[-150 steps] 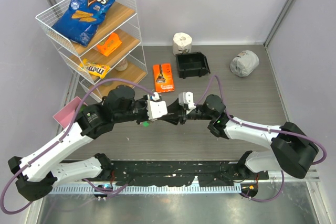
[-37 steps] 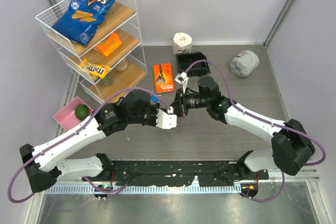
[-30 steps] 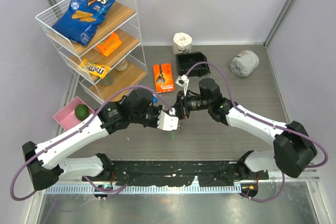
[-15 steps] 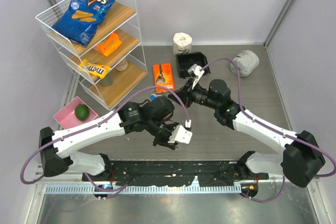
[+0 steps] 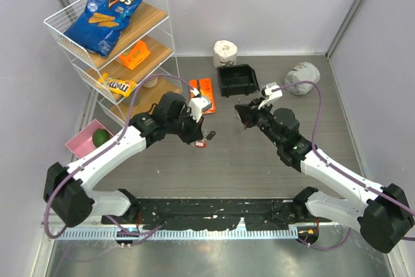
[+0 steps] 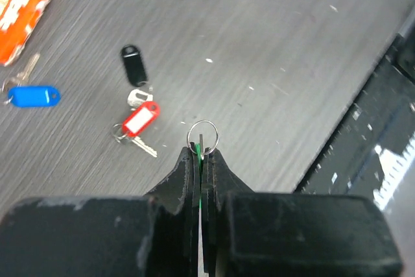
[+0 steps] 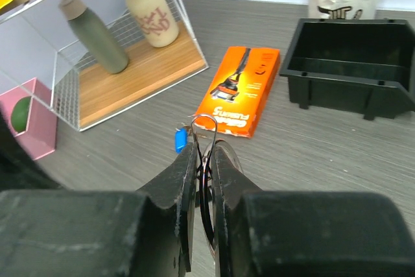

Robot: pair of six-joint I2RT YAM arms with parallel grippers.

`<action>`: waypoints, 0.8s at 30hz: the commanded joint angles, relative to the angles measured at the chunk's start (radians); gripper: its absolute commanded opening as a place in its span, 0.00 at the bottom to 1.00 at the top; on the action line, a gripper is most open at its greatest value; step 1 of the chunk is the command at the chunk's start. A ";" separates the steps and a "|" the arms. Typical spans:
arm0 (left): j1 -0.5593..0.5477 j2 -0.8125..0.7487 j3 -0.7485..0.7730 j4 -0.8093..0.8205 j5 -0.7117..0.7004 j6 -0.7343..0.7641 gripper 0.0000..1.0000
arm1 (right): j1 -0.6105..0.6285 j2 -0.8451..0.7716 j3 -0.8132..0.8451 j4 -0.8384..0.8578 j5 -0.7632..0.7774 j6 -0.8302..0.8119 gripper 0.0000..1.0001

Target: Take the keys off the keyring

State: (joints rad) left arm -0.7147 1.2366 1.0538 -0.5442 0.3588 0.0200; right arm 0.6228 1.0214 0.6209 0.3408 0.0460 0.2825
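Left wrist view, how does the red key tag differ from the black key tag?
The red plastic key tag shows a white label window; the black plastic key tag is plain. The red one lies diagonally, the black one runs almost straight up the picture. Both lie loose on the grey table.

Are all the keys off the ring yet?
Nearly, it looks like. Done: the black key, red key and blue key lie loose on the table. In hand: the left pincer is shut on the green key, and the right pincer pinches the keyring, far from it, with no key seen on it. Left: probably just setting those down.
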 commanded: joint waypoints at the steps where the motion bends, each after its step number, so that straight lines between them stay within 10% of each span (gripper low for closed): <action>1: 0.066 0.099 -0.011 0.176 -0.098 -0.140 0.06 | -0.008 -0.035 -0.015 0.066 0.107 -0.014 0.05; 4: 0.099 0.158 0.002 0.230 -0.145 -0.153 0.18 | -0.011 -0.044 -0.026 0.076 0.117 -0.019 0.05; 5: 0.106 0.173 0.009 0.236 -0.202 -0.176 0.59 | -0.011 -0.041 -0.026 0.072 0.126 -0.019 0.05; 7: 0.107 0.175 0.020 0.221 -0.267 -0.206 0.99 | -0.014 -0.035 -0.023 0.066 0.140 -0.023 0.05; 24: 0.106 -0.265 -0.284 0.294 -0.494 -0.290 1.00 | -0.242 0.356 0.207 -0.137 0.063 0.014 0.05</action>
State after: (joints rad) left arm -0.6083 1.0302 0.8085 -0.3092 -0.0452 -0.2092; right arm 0.4503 1.3228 0.7460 0.2035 0.1436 0.2859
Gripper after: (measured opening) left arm 0.994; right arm 0.173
